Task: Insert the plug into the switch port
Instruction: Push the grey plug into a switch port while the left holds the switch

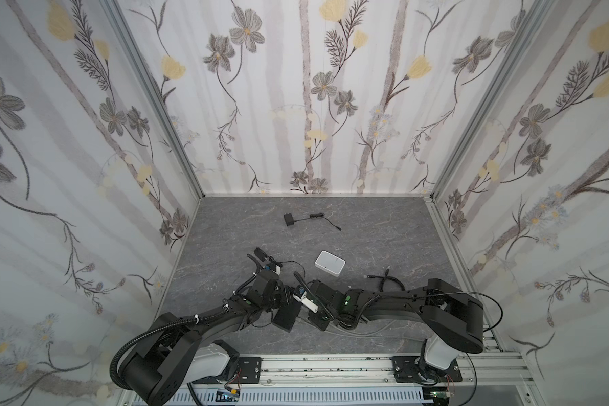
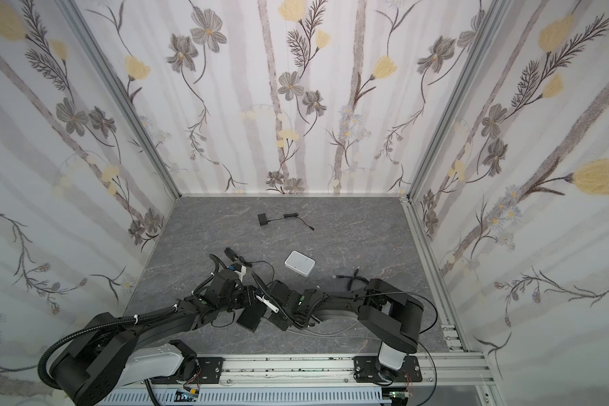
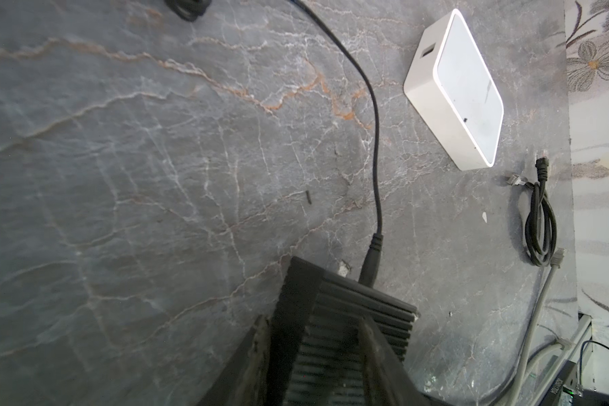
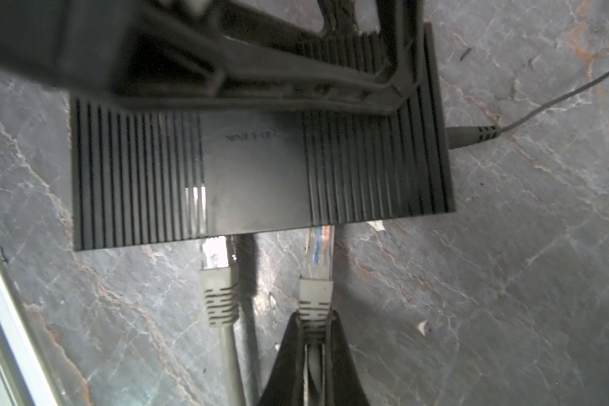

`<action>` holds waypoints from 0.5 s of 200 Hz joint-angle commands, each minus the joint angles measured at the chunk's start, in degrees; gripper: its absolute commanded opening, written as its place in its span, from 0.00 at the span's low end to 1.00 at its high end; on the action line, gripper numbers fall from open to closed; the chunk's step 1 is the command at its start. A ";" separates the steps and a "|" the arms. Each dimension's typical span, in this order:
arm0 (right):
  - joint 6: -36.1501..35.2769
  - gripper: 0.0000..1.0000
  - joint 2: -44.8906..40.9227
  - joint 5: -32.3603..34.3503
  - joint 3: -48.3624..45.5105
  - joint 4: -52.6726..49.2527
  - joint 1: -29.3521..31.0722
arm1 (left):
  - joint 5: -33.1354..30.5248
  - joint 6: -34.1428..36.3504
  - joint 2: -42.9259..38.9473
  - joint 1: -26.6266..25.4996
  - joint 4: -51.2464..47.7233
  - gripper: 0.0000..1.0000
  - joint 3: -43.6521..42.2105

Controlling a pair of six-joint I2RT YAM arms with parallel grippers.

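My right gripper (image 4: 313, 318) is closed on the grey-booted, clear-tipped network plug (image 4: 318, 249). Its long axis points straight ahead into the facing side of the black ribbed plastic switch (image 4: 254, 168), the port itself hidden there, and my left gripper (image 3: 315, 330) clamps that switch

- Grey marbled tabletop (image 1: 366, 225), walled on three sides.
- White box (image 1: 330, 263) with a pale grey top lies flat about the centre.
- Black power adapter (image 1: 289, 220) at 11 o'clock, with its thin cord (image 1: 313, 216) trailing toward 12.
- Coiled black cable (image 1: 387, 281) at 3 o'clock, apart from the box.
- Black ribbed switch (image 1: 288, 315) at 7 o'clock.
- Grey cables (image 4: 231, 351) trail at 5 o'clock, each ending in a plug (image 4: 315, 291) at the switch's edge.
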 commanded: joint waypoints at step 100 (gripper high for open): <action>-4.78 0.00 0.70 0.38 2.26 10.77 -0.75 | 7.00 -1.49 -0.09 -2.36 -4.45 0.40 -0.97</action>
